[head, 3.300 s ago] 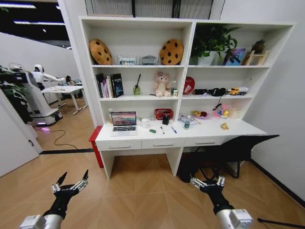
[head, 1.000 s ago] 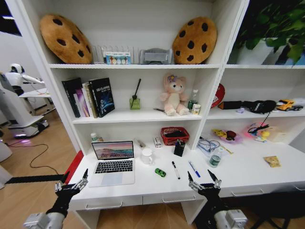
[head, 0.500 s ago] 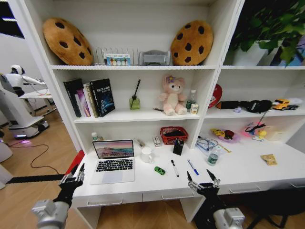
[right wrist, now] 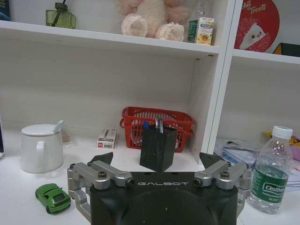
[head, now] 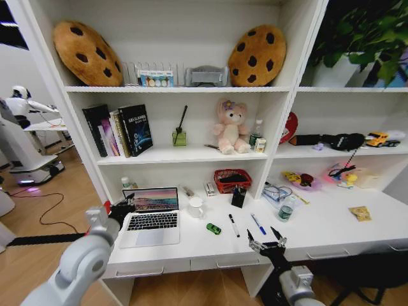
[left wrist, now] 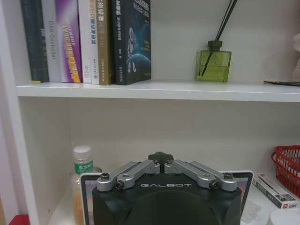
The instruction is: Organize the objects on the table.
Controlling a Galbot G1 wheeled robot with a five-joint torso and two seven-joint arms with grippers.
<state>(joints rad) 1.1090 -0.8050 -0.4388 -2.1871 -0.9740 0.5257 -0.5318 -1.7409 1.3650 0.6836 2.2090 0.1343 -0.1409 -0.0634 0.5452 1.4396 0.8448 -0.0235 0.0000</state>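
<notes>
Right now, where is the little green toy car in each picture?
Head view: the green toy car sits on the white desk, between the laptop and the black pen.
Left wrist view: the car is not in this picture.
Right wrist view: the car sits on the desk near the white mug.
Shared landmark: the red basket.

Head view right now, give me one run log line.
left gripper: shut, raised at laptop screen's left edge | right gripper: open, at table front edge, near pens
</notes>
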